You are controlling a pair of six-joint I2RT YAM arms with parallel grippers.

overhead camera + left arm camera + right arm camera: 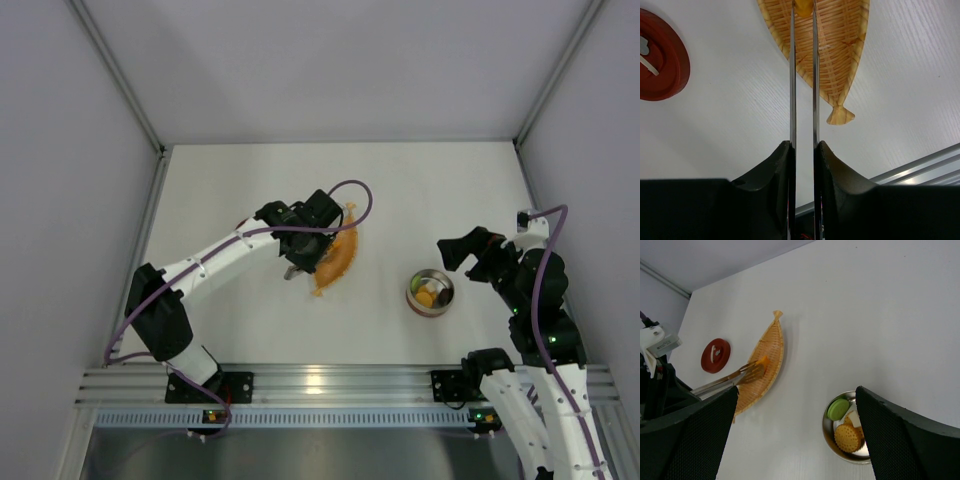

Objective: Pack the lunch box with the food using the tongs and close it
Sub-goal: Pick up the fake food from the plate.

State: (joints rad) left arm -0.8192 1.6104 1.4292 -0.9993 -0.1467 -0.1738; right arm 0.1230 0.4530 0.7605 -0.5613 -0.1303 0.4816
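Note:
My left gripper [803, 145] [300, 256] is shut on the tongs [792, 75] [722, 381], whose two thin silver arms run forward over the orange leaf-shaped tray [840, 45] [340, 262]. An orange food piece [803, 6] [762, 361] sits between the tong tips on the tray. The steel lunch box [430, 291] [829, 432] stands open to the right, holding a green piece [838, 408], an orange biscuit [847, 438] and a white bit. Its red lid [660, 55] [716, 355] lies left of the tray. My right gripper [796, 390] [465, 250] hangs open beside the lunch box, empty.
An aluminium rail [320, 385] runs along the near table edge. Grey walls close in the table at the back and on both sides.

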